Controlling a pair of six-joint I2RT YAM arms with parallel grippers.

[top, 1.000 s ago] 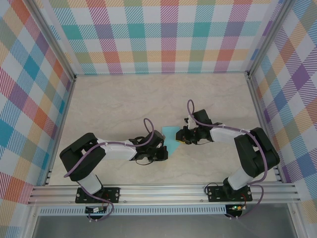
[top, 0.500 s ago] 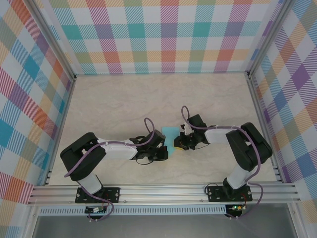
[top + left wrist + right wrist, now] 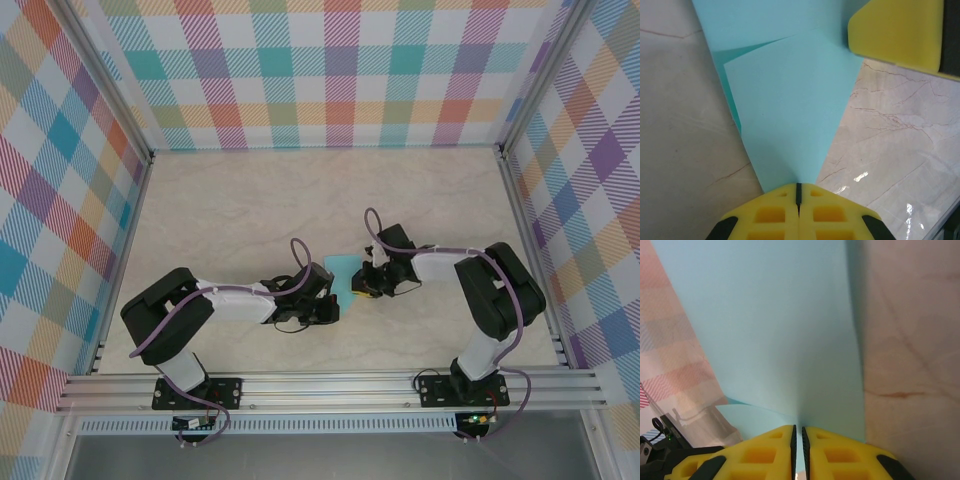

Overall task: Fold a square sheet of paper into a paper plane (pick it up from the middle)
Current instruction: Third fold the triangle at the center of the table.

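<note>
The square sheet of paper (image 3: 343, 271) is light teal and partly folded, held by my left gripper at mid-table. In the left wrist view the paper (image 3: 790, 110) narrows to a point that runs into my left gripper (image 3: 799, 186), which is shut on it. A folded flap edge crosses its upper part. My right gripper (image 3: 798, 429) is slightly open at the paper (image 3: 770, 330), and the sheet rises in front of it with a soft crease. From above, the left gripper (image 3: 335, 298) and right gripper (image 3: 364, 286) sit close together.
The marble-pattern table (image 3: 240, 210) is walled by plaid panels (image 3: 330, 70) on three sides, with an aluminium rail (image 3: 330, 385) at the near edge. A yellow finger of the right gripper (image 3: 900, 35) shows at the upper right of the left wrist view.
The right gripper has moved down, closer to the table. The left arm has stayed put.
</note>
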